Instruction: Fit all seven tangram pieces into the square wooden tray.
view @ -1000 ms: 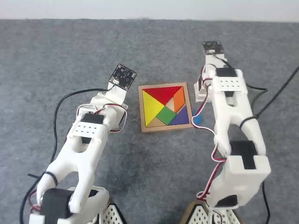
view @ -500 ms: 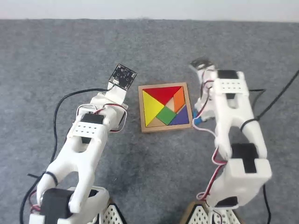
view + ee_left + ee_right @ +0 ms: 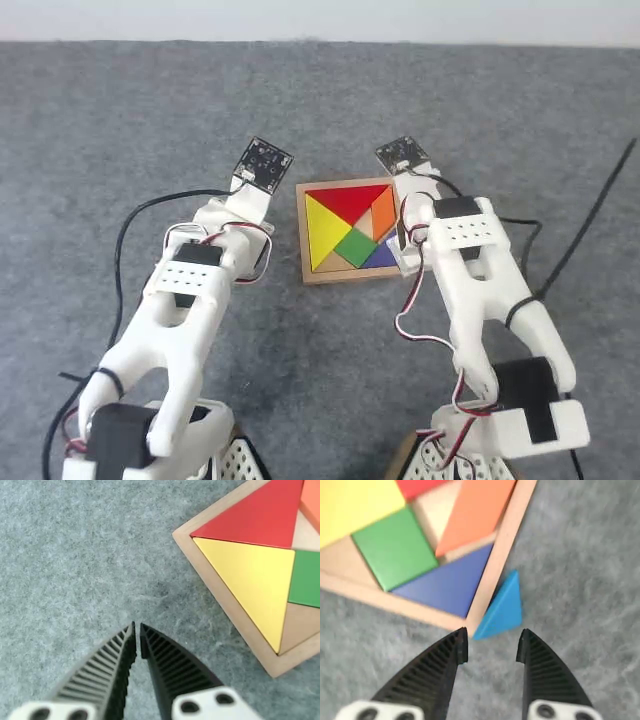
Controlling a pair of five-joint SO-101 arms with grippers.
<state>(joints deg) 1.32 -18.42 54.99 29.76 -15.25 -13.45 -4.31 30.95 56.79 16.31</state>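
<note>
The right arm [image 3: 470, 280] has swung left to the wooden tray [image 3: 301, 240] — its gripper [image 3: 492, 634], jaws apart, frames the light-blue triangle [image 3: 503, 609] outside the near-right corner, seemingly touching the rim, ready for pickup. The left gripper [image 3: 137, 627] — closed, empty — sits left of the tray.

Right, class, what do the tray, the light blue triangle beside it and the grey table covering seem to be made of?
Tray: bare pale wood with a matt finish, going by its tan, unpainted look.
Light blue triangle: probably painted wood, smooth and evenly coloured with crisp edges; plastic cannot be ruled out.
Table covering: felt or short carpet, going by its fuzzy, mottled fibres.
</note>
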